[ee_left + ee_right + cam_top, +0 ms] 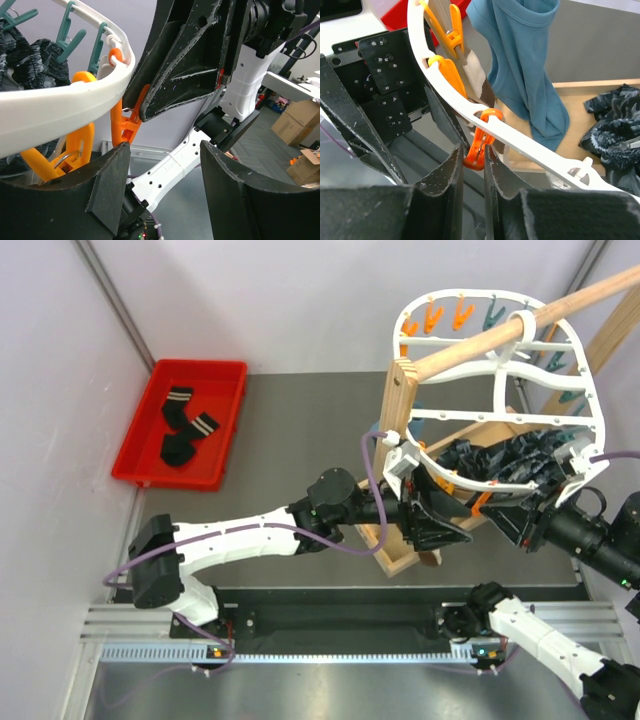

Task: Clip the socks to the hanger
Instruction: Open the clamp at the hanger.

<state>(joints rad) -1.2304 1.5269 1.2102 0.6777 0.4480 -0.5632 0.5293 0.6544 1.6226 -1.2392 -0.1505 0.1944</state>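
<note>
The white oval hanger (590,390) hangs from a wooden pole, with orange and teal pegs around its rim. Dark socks (510,460) hang clipped inside it. Two black socks with striped cuffs (183,425) lie in the red tray. My right gripper (474,150) is shut on an orange peg (479,145) that dangles from the hanger's near rim (530,140). A brown and cream banded sock (477,80) hangs from another peg just behind. My left gripper (165,147) is open and empty just below that same orange peg (127,125), whose lower end sits at the tip of one finger.
The red tray (135,455) sits at the far left of the table. The wooden pole (500,335) and post (400,440) of the rack hold up the hanger. A blue cloth (525,60) hangs by the post.
</note>
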